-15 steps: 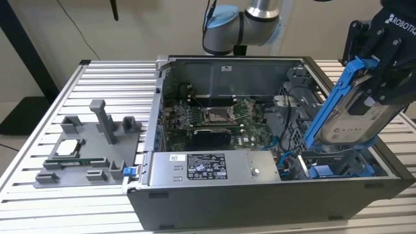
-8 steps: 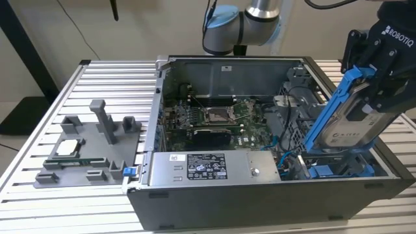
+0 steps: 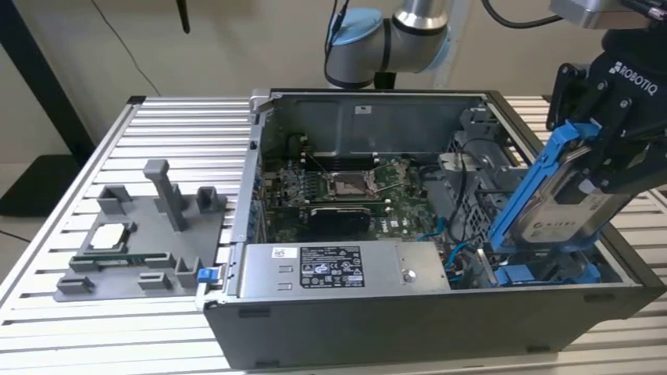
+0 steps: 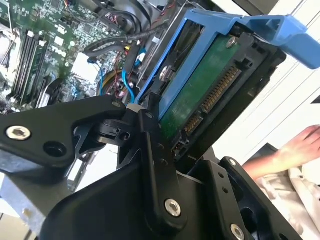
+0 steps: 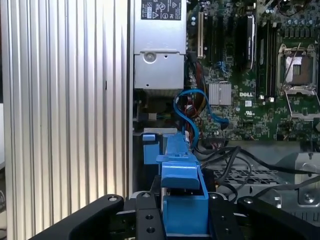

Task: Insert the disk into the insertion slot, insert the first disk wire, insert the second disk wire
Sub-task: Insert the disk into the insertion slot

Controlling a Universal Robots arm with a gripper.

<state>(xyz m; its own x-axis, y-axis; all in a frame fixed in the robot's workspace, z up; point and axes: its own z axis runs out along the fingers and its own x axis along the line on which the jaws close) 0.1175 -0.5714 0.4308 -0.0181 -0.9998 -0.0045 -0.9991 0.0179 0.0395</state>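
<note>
In the right part of the exterior view, the gripper (image 3: 599, 162) is clamped on the disk (image 3: 558, 217), which is tilted with its lower end near the insertion slot (image 3: 547, 273) in the open computer case's (image 3: 417, 332) lower right corner

Silver arm (image 3: 419, 12) with pale-blue joint caps (image 3: 352, 35) — black gripper (image 3: 599, 160), white lettering (image 3: 638, 78), bright steel screws (image 4: 172, 207).

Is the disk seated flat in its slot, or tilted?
Tilted, not seated: the disk stands steeply in the end effector, lower end at the insertion slot.
</note>
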